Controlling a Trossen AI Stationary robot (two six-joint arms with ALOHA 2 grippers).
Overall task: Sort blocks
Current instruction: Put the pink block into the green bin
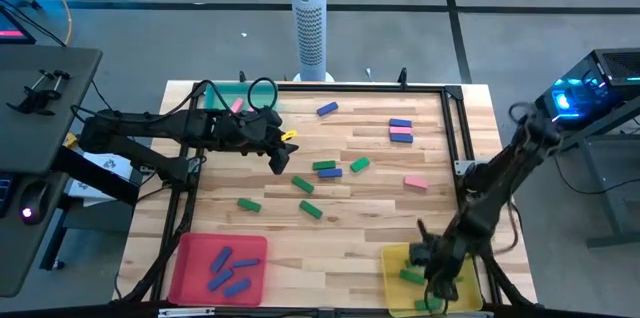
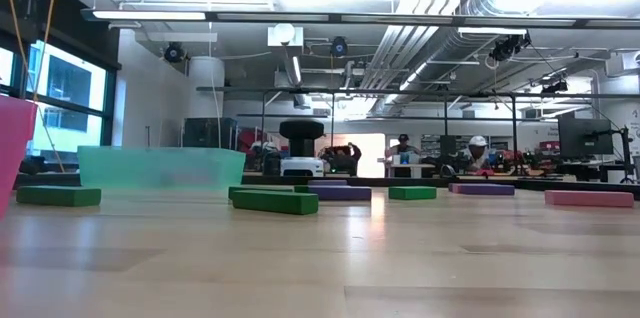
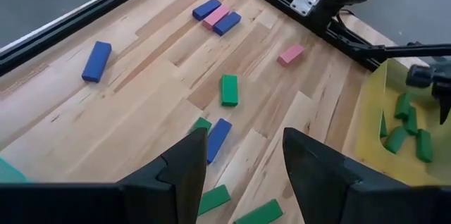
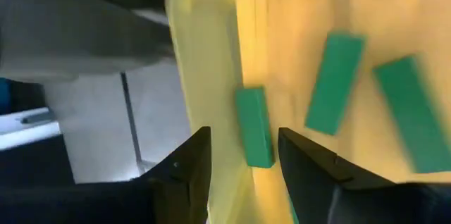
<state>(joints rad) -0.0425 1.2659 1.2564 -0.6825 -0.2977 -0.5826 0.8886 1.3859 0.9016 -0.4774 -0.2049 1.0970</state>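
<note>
Loose blocks lie flat on the wooden table: green ones, blue ones and pink ones. My left gripper hangs open and empty above the table's left middle, close to the teal tray, which holds a pink block. In the left wrist view my left gripper looks down on a blue block. My right gripper is open over the yellow tray. Its fingers stand on either side of a green block lying in the tray, apart from it.
The red tray at the near left holds several blue blocks. More green blocks lie in the yellow tray. A black frame rail runs along the table's far and right edges. A white tower stands beyond the far edge. People show far off.
</note>
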